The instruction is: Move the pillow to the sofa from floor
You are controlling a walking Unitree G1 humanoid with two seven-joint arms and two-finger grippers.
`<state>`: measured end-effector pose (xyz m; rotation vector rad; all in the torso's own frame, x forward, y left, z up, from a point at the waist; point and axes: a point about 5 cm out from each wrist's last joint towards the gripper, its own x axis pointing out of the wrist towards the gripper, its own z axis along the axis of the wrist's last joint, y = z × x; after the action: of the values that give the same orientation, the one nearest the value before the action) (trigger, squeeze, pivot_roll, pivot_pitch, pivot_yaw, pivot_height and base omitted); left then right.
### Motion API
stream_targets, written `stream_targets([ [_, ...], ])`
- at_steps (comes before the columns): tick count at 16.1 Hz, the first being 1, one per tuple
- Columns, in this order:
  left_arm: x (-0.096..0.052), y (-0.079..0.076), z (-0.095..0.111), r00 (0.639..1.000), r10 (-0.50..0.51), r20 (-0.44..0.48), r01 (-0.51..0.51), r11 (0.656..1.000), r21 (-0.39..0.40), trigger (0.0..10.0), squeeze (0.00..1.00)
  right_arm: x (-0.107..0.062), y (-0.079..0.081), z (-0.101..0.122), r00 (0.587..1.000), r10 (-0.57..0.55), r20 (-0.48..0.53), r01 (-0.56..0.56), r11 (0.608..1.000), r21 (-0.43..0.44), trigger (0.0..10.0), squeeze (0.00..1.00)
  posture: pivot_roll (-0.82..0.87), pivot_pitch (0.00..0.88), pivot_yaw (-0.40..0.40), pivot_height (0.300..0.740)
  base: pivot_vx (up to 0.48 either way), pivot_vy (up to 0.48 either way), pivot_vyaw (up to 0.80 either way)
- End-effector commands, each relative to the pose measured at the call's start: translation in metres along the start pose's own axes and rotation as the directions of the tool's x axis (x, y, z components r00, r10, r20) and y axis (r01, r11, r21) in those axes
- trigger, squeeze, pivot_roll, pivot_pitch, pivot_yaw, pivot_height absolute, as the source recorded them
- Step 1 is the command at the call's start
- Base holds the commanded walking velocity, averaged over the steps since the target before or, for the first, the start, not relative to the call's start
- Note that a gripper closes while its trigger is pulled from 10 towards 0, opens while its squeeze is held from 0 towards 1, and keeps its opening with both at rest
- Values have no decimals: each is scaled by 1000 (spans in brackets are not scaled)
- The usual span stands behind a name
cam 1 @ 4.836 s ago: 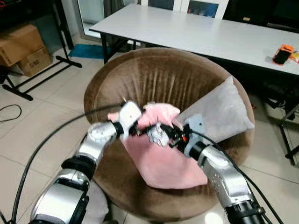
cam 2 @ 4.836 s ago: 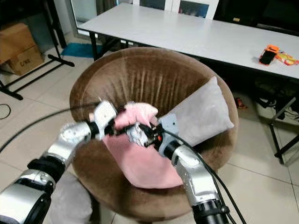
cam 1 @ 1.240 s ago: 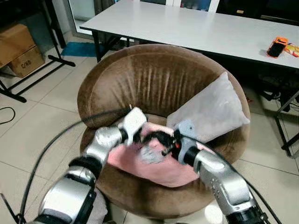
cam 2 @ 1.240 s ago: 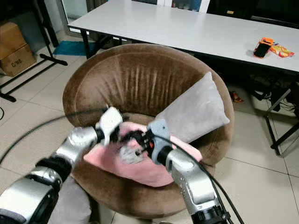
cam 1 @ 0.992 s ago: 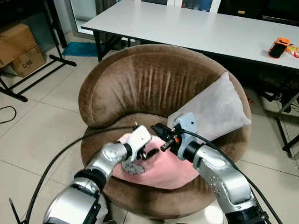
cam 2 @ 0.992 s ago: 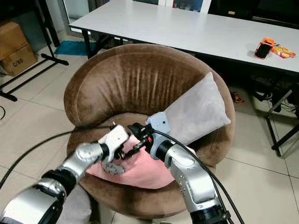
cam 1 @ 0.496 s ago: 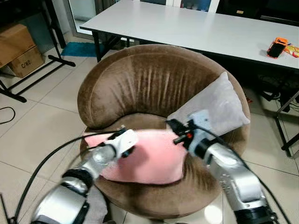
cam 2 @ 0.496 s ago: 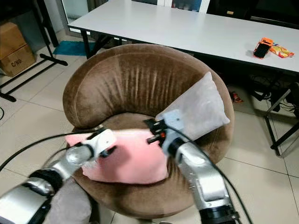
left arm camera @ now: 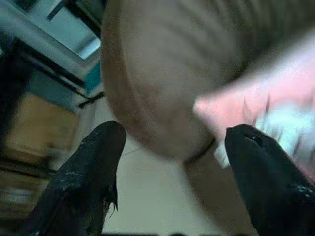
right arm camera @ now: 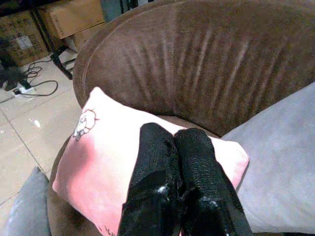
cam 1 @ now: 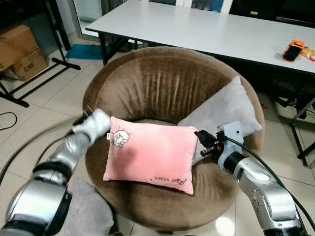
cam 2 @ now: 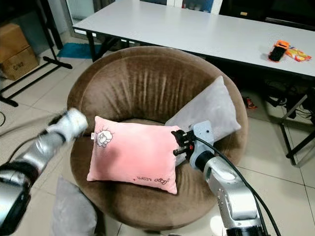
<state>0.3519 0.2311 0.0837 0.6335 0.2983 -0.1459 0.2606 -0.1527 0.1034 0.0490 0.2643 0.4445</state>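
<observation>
A pink pillow (cam 1: 150,155) with a small cartoon print lies flat on the seat of the round brown sofa (cam 1: 162,83), with neither gripper holding it. My left gripper (cam 1: 91,122) hovers blurred just off the pillow's left corner. In the left wrist view its fingers (left arm camera: 88,172) stand wide apart, open, with the pillow's pink corner (left arm camera: 231,105) beyond them. My right gripper (cam 1: 203,141) sits at the pillow's right edge. Its fingers (right arm camera: 157,147) are pressed together, shut on nothing, above the pillow (right arm camera: 108,147).
A grey pillow (cam 1: 231,110) leans on the sofa's right side. Another grey cushion (cam 2: 74,211) lies on the tiled floor at the lower left. A white table (cam 1: 206,29) with an orange object (cam 1: 297,49) stands behind. Cardboard boxes (cam 1: 22,49) and black stand legs (cam 1: 29,83) are at left.
Both grippers have come off the pink pillow, which now lies spread flat on the seat. The left arm has drawn back to the left and the right arm to the right.
</observation>
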Motion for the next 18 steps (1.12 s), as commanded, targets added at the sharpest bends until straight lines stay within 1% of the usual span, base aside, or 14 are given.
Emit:
stream_targets([
  [1, 1, -2, 7, 999, -20, 48, 26, 991, -128, 10000, 0, -5, -6, -1, 998, -56, 9, 56, 998, 5, 10000, 0, -175, 0, -13, 740, 0, 0, 0],
  [2, 2, -4, 13, 995, -28, 97, 47, 977, -208, 10000, 0, -7, -8, -4, 995, -104, 1, 104, 995, 13, 10000, 0, -164, 0, -8, 740, 0, 0, 0],
  [3, 2, -8, 23, 982, -17, 190, 78, 944, -320, 10000, 0, -9, -11, -12, 986, -163, -21, 164, 986, 17, 10000, 0, -146, 0, -2, 740, 0, 0, 0],
  [4, 1, -20, 27, 968, -47, 246, 138, 920, -367, 10000, 0, -11, -11, -18, 981, -191, -26, 192, 980, 44, 10000, 0, -126, 0, 5, 740, 0, 0, 0],
  [5, 0, -27, 29, 962, -53, 269, 158, 910, -384, 10000, 0, -12, -12, -20, 976, -214, -30, 215, 976, 41, 10000, 0, -123, 0, 5, 740, 0, 0, 0],
  [6, -6, -44, 30, 948, -68, 312, 192, 902, -387, 10000, 0, -15, -17, -25, 960, -278, -28, 279, 960, 37, 10000, 0, -114, 0, 6, 740, 0, 0, 0],
  [7, -16, -59, 28, 935, -74, 347, 207, 908, -364, 10000, 0, -18, -21, -29, 941, -337, -24, 338, 939, 59, 10000, 0, -102, 0, 10, 740, 0, 0, 0],
  [8, -27, -69, 24, 933, -74, 352, 204, 916, -346, 10000, 0, -20, -21, -32, 934, -357, -24, 357, 933, 39, 10000, 0, -95, 0, 10, 740, 0, 0, 0],
  [9, -38, -73, 19, 939, -41, 342, 168, 921, -352, 10000, 0, -22, -21, -34, 928, -371, -24, 371, 928, 13, 10000, 0, -87, 0, 10, 740, 0, 0, 0],
  [10, -44, -73, 16, 940, -22, 340, 150, 922, -356, 10000, 0, -23, -21, -36, 925, -378, -24, 379, 925, 18, 10000, 0, -80, 0, 9, 740, 0, 0, 0],
  [11, -63, -77, 7, 941, 25, 338, 112, 918, -381, 10000, 0, -25, -20, -39, 912, -410, -18, 410, 911, 40, 10000, 0, -56, 0, 5, 740, 0, 0, 0],
  [13, -78, -79, -9, 957, 80, 279, 44, 910, -413, 10000, 0, -26, -18, -41, 905, -424, -2, 424, 904, 62, 10000, 0, -44, 0, 4, 740, 0, 0, 0],
  [14, -83, -78, -12, 961, 107, 255, 8, 911, -413, 10000, 0, -26, -16, -41, 905, -425, 6, 423, 903, 77, 10000, 0, -39, 0, -1, 740, 0, 0, 0],
  [18, -89, -83, -3, 960, 90, 265, 21, 921, -389, 10000, 0, -21, -14, -43, 907, -421, 19, 419, 905, 74, 10000, 0, -35, 0, 3, 740, 0, 0, 0],
])
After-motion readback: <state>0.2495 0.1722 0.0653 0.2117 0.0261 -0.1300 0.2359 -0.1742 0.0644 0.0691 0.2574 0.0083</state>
